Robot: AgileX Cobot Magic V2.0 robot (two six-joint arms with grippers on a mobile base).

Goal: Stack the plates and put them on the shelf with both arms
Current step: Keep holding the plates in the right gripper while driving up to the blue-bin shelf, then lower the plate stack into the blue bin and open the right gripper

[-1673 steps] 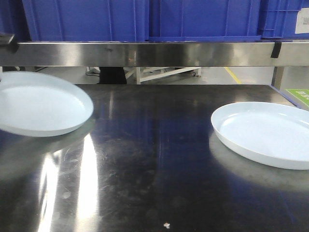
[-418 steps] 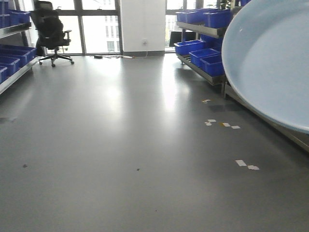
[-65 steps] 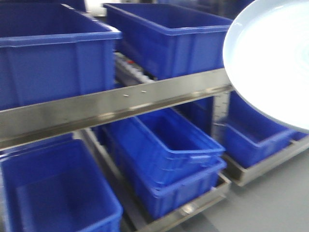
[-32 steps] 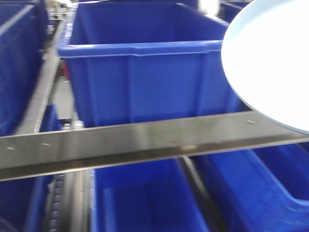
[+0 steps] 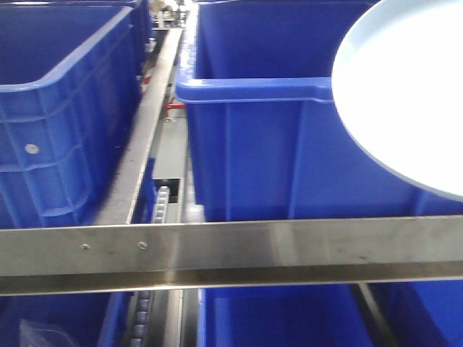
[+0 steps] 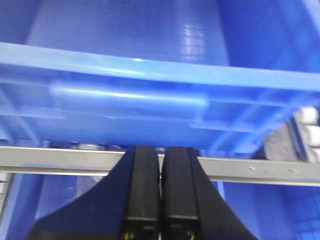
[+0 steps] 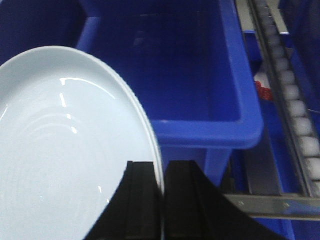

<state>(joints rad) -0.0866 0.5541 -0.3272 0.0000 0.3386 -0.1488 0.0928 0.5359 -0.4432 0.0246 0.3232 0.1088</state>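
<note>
Plate, large round glossy pale blue-white dish (image 7: 65, 155), sits pinched at its rim in the right gripper (image 7: 163, 200): the two black fingers (image 7: 142, 200) are pressed onto the rim edge, one each side. Whether that is one plate or two stacked, cannot tell. In the front view the same plate (image 5: 405, 94) fills the upper right, held up in air, tilted, in front of a deep blue plastic bin (image 5: 253, 144). Right wrist view shows the plate overlapping the left part of that bin's open top (image 7: 200, 65). Left gripper (image 6: 160, 200) has its black fingers pressed together, nothing between them, pointing at the ribbed side of a blue plastic bin (image 6: 130, 100) above a metal rail (image 6: 250, 167). Brushed stainless steel shelf bar (image 5: 231, 253) runs across the lower front view, below the plate. Second blue ribbed bin (image 5: 65, 108) stands at left, more blue bins under the bar. Grey roller track (image 7: 290, 95) runs beside the bin on the right.
</note>
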